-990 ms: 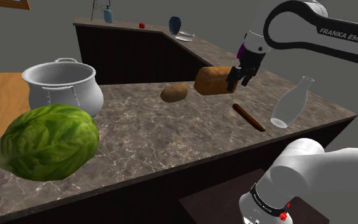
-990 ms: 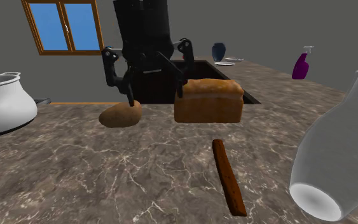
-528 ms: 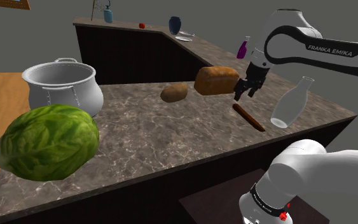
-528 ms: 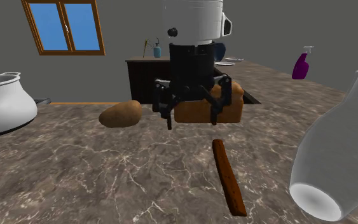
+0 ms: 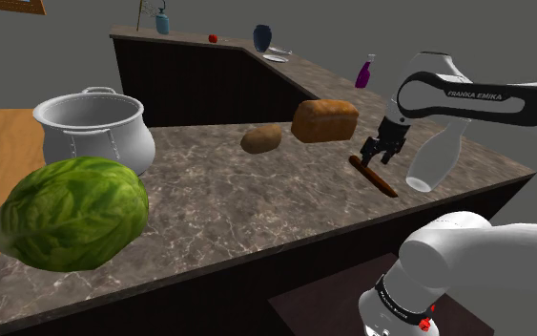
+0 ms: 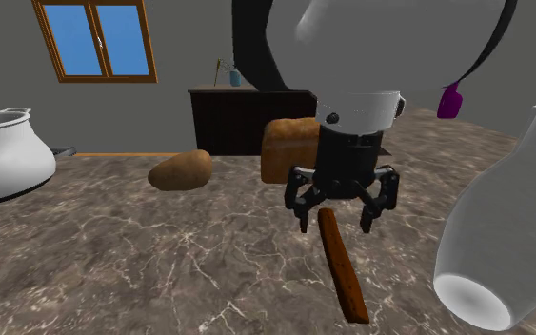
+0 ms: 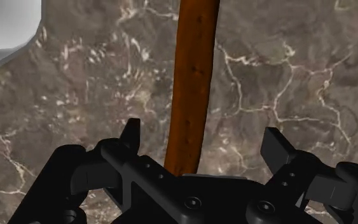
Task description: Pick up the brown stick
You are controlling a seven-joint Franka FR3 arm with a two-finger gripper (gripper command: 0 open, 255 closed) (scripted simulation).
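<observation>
The brown stick [image 7: 191, 83] runs off the wrist view's edge at its far end, and its near end is hidden behind the gripper [image 7: 202, 137]. Beside the stick, the pale vase [image 6: 504, 228] is cut by the second exterior view's right edge. Behind the stick, the arm [image 6: 380, 48] partly covers the bread loaf [image 6: 285, 147] and the purple spray bottle [image 6: 449, 98]. Well beyond the stick, a red thing [image 5: 213, 38] on the far counter [image 5: 190, 45] is too small to name.
</observation>
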